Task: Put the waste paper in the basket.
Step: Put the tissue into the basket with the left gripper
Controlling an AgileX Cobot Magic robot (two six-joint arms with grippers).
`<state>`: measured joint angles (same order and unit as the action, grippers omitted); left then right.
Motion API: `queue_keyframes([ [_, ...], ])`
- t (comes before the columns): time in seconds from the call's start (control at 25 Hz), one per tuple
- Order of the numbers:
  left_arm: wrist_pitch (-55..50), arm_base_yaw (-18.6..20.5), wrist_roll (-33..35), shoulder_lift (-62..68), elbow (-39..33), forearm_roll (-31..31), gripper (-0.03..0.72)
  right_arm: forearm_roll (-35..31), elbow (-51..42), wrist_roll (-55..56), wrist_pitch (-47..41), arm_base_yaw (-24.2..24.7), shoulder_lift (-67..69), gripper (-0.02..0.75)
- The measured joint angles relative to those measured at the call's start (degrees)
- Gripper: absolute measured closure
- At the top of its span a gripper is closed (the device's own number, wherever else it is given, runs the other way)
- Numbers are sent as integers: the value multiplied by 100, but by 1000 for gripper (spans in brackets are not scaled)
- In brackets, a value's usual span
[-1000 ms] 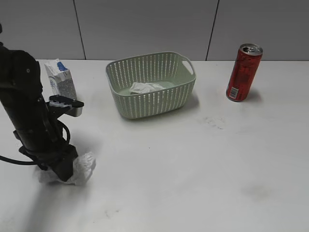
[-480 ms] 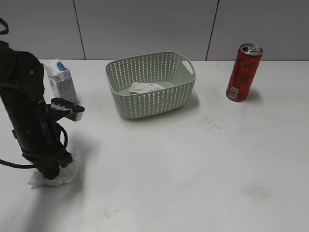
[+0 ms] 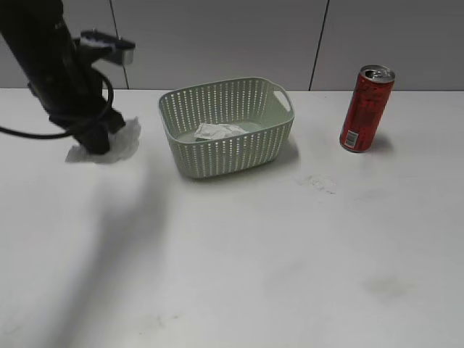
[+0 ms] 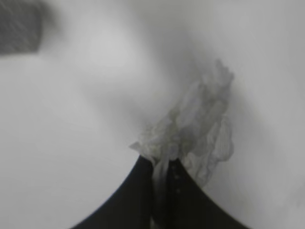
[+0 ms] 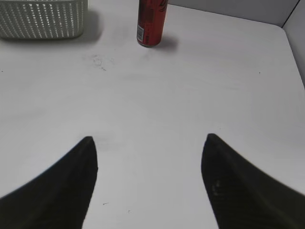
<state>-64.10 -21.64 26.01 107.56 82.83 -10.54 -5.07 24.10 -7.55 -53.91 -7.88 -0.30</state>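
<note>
Left of the basket (image 3: 226,125) and above the table, my left claw (image 3: 96,142) is pinched shut on a wad of waste paper (image 3: 116,142), which I should carry well over the rim before letting go.

waste paper (image 3: 119,141) soft white tissue, crumpled, matt; same look in the left wrist view (image 4: 200,129). second wad (image 3: 217,131) in the basket, same wrinkled paper. basket (image 3: 239,148) pale green plastic, slotted walls, smooth, slight sheen. can (image 3: 366,109) red metal, glossy, bare silver top. surface (image 3: 290,254) white, matt, smooth, a few faint scuffs. left tool (image 4: 162,191) black, matt; right tool (image 5: 150,179) black, matt.
</note>
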Motion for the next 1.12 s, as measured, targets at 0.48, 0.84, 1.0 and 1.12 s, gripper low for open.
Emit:
queue_keyframes([
  [0.48,3951,-103,0,174,1101,-2047,672,18,0,4,0,0,0,220],
  [0.84,4689,-685,0,1180,1101,-2203,666,35,0,4,0,0,0,220],
  [1.0,4587,-723,0,1545,1101,-2203,511,41,0,4,0,0,0,220],
  [1.12,4474,-723,0,1625,1096,-2191,241,46,-5,4,0,0,0,220],
])
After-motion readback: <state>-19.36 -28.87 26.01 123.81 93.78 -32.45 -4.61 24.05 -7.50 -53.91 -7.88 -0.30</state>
